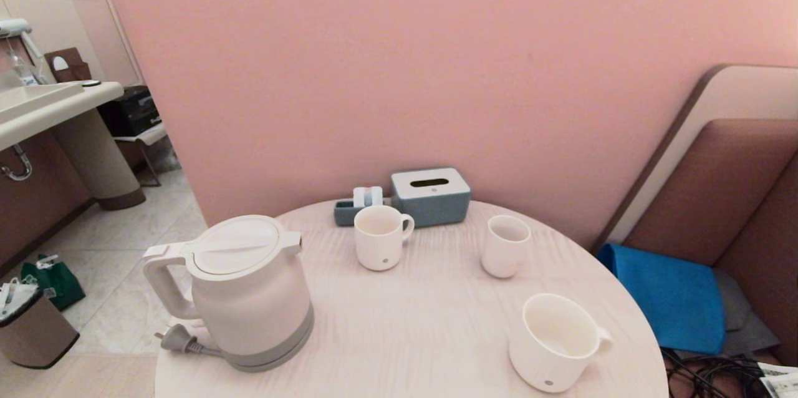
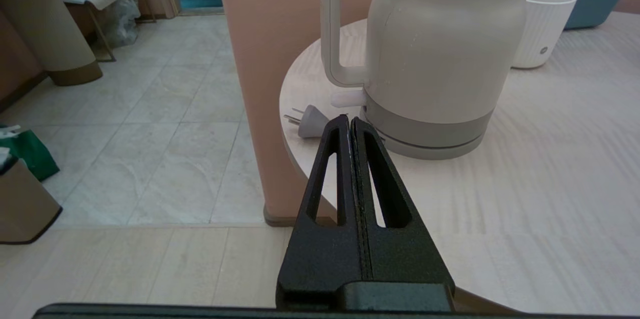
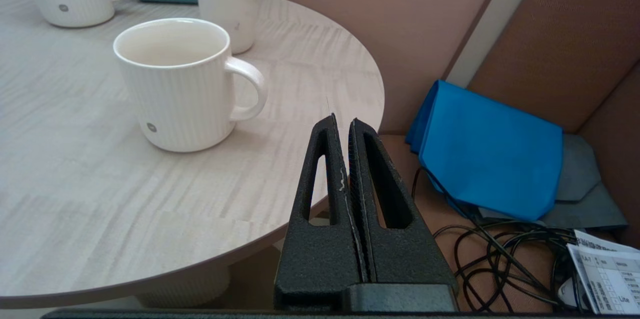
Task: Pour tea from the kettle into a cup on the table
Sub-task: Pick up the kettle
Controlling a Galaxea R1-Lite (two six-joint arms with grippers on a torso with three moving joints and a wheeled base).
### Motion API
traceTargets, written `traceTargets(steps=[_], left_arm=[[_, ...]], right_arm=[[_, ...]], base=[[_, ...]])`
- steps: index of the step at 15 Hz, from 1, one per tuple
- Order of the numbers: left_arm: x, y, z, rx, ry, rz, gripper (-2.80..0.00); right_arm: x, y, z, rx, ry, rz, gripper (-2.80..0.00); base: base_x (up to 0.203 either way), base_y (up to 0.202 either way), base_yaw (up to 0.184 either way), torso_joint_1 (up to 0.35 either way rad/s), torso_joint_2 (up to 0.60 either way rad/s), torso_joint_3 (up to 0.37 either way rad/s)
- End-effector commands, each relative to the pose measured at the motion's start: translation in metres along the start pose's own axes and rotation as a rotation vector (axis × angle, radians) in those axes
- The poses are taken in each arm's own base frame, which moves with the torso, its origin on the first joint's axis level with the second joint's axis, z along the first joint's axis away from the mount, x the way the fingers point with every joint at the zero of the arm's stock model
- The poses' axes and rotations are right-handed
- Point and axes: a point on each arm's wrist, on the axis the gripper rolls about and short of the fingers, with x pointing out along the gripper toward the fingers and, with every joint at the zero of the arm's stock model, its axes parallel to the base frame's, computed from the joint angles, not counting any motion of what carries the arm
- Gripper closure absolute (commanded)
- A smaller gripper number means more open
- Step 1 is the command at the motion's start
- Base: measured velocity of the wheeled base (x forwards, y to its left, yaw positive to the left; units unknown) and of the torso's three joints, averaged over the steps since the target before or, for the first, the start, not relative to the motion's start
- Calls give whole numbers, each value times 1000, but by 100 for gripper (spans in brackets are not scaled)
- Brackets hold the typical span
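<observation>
Nearest the robot, both grippers hang off the near rim of the table (image 1: 399,335), out of the head view. The left gripper (image 2: 349,121) hovers by the table's left edge with its jaws pressed together, holding nothing, tips towards the kettle. The right gripper (image 3: 342,124) hovers off the right edge, jaws likewise pressed together and empty, near the cup's handle side.

The round tabletop is pale, whitish wood grain. At its near left stands the kettle (image 1: 249,292), upright, lid closed, loop handle turned left, with its power plug (image 1: 177,340) lying on the table beside the base. At the near right stands the cup (image 1: 557,342), upright, ribbed, handle pointing right, a tiny grey mark near its base; I cannot tell whether any tea is inside.

Farther back are 2 more vessels: a ribbed white mug (image 1: 380,237) mid-table and a slim white cup (image 1: 505,246) to its right, well apart from each other. Behind them a grey-blue tissue box (image 1: 430,196) sits beside a small tray (image 1: 349,211).

Beyond is a pink wall (image 1: 436,61). To the right, a brown upholstered seat (image 1: 735,198) carries a folded blue cloth (image 1: 667,298) with black cables (image 3: 500,254) nearby. To the left, tiled floor (image 1: 124,242), a bin (image 1: 31,329) and a washbasin counter (image 1: 43,105).
</observation>
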Motion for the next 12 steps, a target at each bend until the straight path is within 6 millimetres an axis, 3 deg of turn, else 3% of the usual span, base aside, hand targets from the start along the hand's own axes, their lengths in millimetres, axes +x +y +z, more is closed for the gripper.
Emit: traceTargets(steps=[1, 7, 9, 10, 12], left_arm=[[0, 0, 0, 1, 0, 2, 0], [-1, 0, 2, 9, -4, -1, 0], [-7, 0, 35, 10, -54, -11, 0], [-10, -1, 66, 5, -79, -20, 0], [7, -1, 109, -4, 10, -41, 0]], right_arm=[[0, 0, 0, -1, -1, 0, 0], [0, 0, 0, 1, 0, 1, 0], [0, 0, 0, 2, 0, 1, 0], [0, 0, 0, 2, 0, 1, 0], [0, 0, 0, 2, 0, 1, 0]], base=[[0, 0, 0, 0, 0, 0], [0, 0, 0, 0, 0, 0], [0, 0, 0, 0, 0, 0], [0, 0, 0, 0, 0, 0], [0, 0, 0, 0, 0, 0]])
